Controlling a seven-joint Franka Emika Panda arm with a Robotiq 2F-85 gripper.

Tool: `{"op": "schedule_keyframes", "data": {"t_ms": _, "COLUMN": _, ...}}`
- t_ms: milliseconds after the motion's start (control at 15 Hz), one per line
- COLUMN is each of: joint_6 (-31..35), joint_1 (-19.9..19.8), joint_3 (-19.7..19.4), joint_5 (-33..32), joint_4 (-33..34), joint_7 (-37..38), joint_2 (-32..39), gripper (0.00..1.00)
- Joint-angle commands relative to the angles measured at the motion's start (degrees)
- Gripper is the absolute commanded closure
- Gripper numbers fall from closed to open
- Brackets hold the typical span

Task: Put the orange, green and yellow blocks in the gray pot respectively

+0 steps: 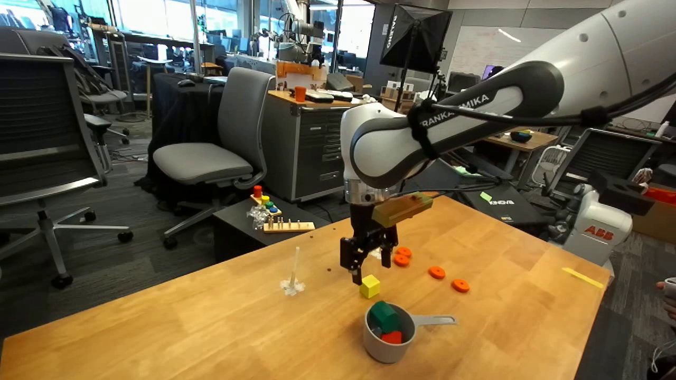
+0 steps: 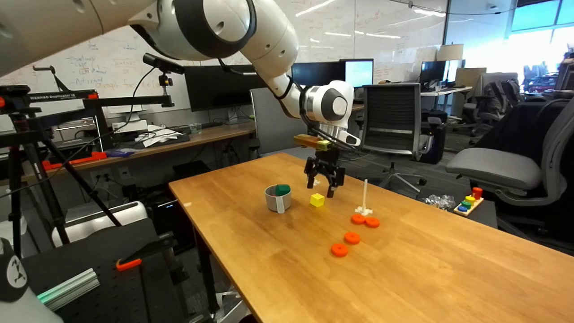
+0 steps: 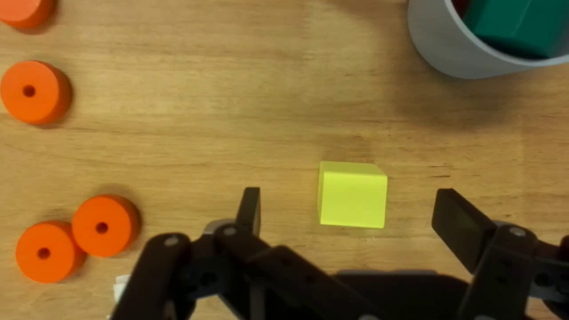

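Observation:
The yellow block (image 1: 370,286) sits on the wooden table beside the gray pot, and it also shows in an exterior view (image 2: 317,200) and the wrist view (image 3: 353,198). The gray pot (image 1: 381,349) stands upright with its handle out to one side; its wall shows in the wrist view (image 3: 435,46). Inside it lie the green block (image 1: 384,315) and an orange-red block (image 1: 392,338), partly covered. My gripper (image 1: 372,271) is open and empty above the yellow block. In the wrist view my gripper (image 3: 349,211) has its fingers apart on either side of the block, not touching it.
Several orange discs with holes (image 1: 461,285) lie on the table, also in the wrist view (image 3: 35,92). A thin upright peg (image 2: 365,197) is fixed to the table. A low black side table with wooden toys (image 1: 289,226) stands beyond the table edge.

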Motion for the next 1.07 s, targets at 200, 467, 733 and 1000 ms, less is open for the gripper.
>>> {"op": "schedule_keyframes", "data": {"t_ms": 200, "joint_6": -2.58, "joint_1": 0.77, "joint_3": 0.11, "joint_5": 1.98, "joint_4": 8.98, "joint_7": -1.05, "joint_2": 6.02, "gripper": 0.34}}
{"op": "schedule_keyframes", "data": {"t_ms": 467, "joint_6": -2.32, "joint_1": -0.24, "joint_3": 0.6, "joint_5": 4.13, "joint_4": 10.39, "joint_7": -0.74, "joint_2": 7.02, "gripper": 0.67}}
{"op": "schedule_keyframes", "data": {"t_ms": 733, "joint_6": -1.28, "joint_1": -1.52, "joint_3": 1.25, "joint_5": 6.15, "joint_4": 8.62, "joint_7": 0.14, "joint_2": 4.45, "gripper": 0.86}}
{"op": "schedule_keyframes", "data": {"t_ms": 1000, "joint_6": 1.27, "joint_1": -1.17, "joint_3": 1.73, "joint_5": 7.07, "joint_4": 5.01, "joint_7": 0.21, "joint_2": -0.89, "gripper": 0.86}}
